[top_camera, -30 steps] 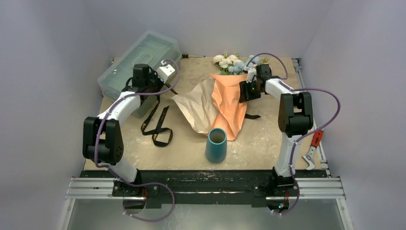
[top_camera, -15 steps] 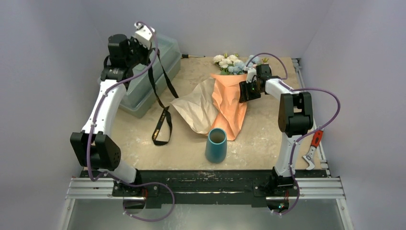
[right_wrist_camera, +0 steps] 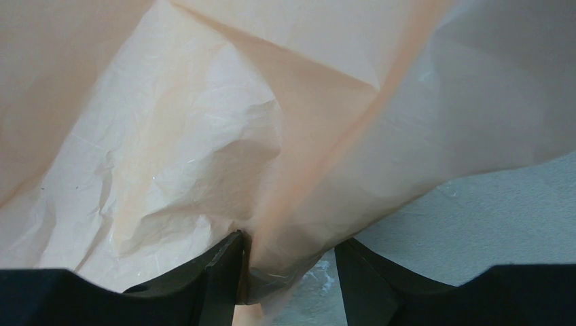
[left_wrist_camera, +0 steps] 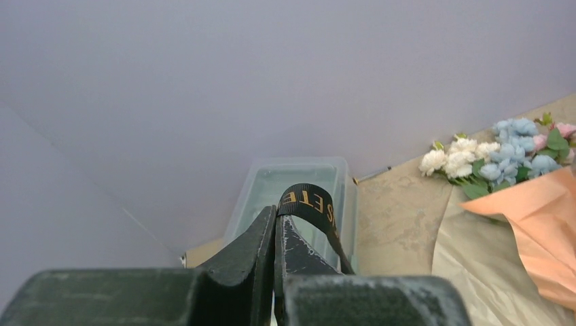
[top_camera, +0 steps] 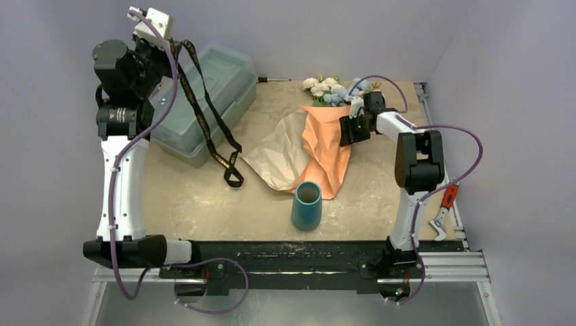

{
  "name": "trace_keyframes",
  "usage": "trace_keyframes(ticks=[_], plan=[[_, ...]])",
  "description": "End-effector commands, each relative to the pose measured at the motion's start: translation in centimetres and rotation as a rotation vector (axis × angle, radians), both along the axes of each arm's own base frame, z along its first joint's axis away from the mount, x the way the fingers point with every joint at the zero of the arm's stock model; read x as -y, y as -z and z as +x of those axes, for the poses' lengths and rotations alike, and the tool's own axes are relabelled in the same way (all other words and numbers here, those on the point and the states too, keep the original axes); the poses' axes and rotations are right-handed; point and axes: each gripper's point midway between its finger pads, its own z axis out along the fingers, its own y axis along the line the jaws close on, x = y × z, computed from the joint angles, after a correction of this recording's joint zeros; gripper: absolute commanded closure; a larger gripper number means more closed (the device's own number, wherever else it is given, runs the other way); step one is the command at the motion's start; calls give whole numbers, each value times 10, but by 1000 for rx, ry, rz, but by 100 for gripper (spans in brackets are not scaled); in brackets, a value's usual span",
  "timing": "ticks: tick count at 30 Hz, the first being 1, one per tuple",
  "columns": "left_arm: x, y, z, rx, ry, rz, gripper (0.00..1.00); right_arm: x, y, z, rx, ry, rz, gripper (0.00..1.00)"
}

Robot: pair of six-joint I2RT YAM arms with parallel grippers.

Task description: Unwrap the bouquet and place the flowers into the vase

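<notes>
Left gripper [top_camera: 168, 42], high above the closed toolbox [top_camera: 210, 81], pinches a black ribbon [top_camera: 233, 178] hanging down to the table [top_camera: 380, 197]. The right gripper [top_camera: 353, 129] is part open around the bouquet's orange paper [top_camera: 326, 153]. The flowers [top_camera: 326, 88] lie at its far end, and the vase [top_camera: 307, 207] stands upright at its near tip. Left wrist view: jaws pressed together on the ribbon. Right wrist view: fingers [right_wrist_camera: 217, 272] stand apart around a paper fold.

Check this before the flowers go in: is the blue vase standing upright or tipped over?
Upright. The vase stands on its base on the table, open mouth facing up, by the orange paper.
</notes>
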Motion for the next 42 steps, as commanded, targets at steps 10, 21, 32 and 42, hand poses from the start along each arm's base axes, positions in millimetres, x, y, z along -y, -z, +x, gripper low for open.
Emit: trace_keyframes(ticks=[10, 21, 32, 42], plan=[[-30, 144, -54, -347, -80, 29, 100, 3, -21, -3, 35, -28, -24, 44], [-27, 315, -93, -680, 102, 328, 100, 0, -40, -1, 48, -31, 0, 43], [-14, 375, -93, -765, 227, 418, 41, -1, -87, -8, 95, -121, -13, 36], [37, 317, -40, -682, 320, 148, 24, -17, -145, -10, 179, -124, 40, 23]])
